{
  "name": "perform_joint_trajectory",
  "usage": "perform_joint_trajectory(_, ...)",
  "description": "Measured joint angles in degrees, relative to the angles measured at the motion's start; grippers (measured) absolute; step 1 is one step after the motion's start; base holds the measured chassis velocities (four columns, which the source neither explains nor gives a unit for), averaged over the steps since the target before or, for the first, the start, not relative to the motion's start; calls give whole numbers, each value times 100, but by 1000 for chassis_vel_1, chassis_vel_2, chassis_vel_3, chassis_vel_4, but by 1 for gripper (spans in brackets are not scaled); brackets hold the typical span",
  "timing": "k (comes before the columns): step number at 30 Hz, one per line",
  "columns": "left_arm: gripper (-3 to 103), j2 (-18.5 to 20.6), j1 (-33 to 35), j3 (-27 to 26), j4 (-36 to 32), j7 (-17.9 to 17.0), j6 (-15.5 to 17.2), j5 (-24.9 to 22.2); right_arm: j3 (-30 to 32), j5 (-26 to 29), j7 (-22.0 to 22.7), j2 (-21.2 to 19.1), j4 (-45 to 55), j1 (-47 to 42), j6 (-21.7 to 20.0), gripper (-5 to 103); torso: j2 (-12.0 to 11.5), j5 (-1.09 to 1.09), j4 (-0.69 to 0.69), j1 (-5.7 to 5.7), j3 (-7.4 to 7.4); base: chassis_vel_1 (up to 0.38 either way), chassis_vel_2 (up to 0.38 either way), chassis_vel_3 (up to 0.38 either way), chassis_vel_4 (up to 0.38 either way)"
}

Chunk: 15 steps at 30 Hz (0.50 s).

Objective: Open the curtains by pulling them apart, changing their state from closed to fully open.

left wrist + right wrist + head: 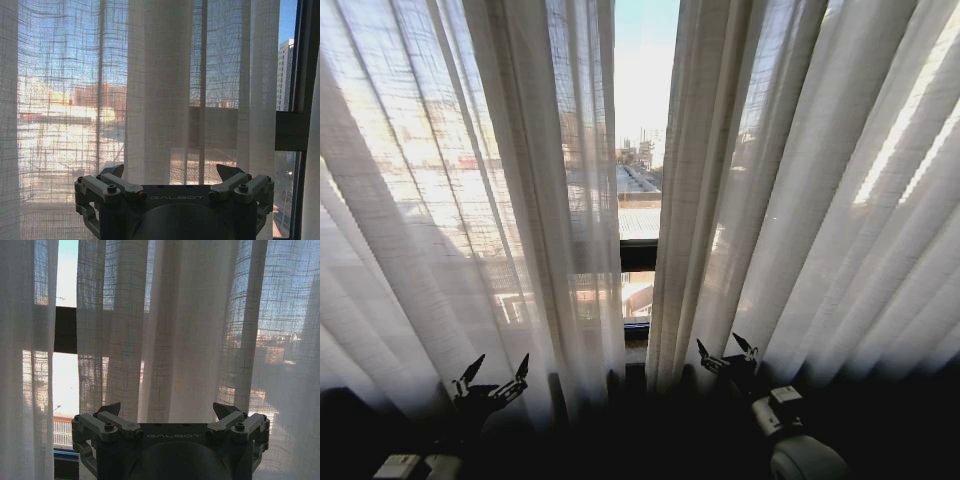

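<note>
The left claw (495, 372) hangs low before the left curtain (470, 190), fingers spread and empty. A narrow gap between the curtains shows the window frame (638, 255). The right curtain (800, 180) hangs beside it, with the right claw (727, 351) low in front, also spread and empty.

Left curtain panel (470, 200) and right curtain panel (800, 190) hang apart, narrow gap between showing window frame bar (638, 255) and city outside. Left claw (496, 373) low before left panel, fingers spread; right claw (727, 349) low before right panel, fingers spread.
</note>
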Motion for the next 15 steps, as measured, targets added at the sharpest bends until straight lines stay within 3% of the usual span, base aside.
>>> perform_joint_trajectory(15,100,-27,31,15,6,-1,6,69,-27,87,-117,29,-203,-5,40,100,0,0,-1,0,0,-31,17,28,-16)
